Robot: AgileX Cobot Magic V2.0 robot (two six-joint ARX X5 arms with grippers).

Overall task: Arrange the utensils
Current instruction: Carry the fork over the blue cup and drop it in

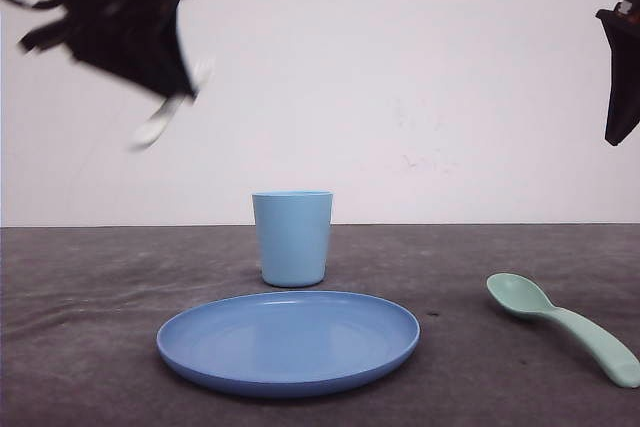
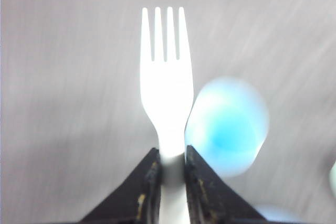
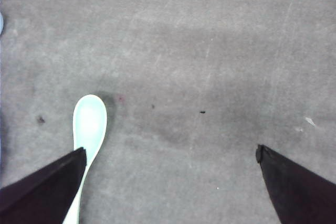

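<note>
Nearest the front camera lies the plate (image 1: 288, 342), with the cup (image 1: 292, 237) just behind it. Off to the right, the mint spoon (image 1: 563, 327) rests on the desk (image 1: 80, 347), bowl toward the plate, handle running away rightward. It sits below my right pincer (image 3: 168, 182), spread wide and empty, the nearer arm. High on the left, my left pincer (image 2: 171, 169) clamps the white fork (image 2: 164, 98); its wrist view shows the tines pointing away, blurred in front

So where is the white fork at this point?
The fork is clamped by its handle in the left gripper, held high in the air at the front view's upper left, above and left of the cup.
</note>
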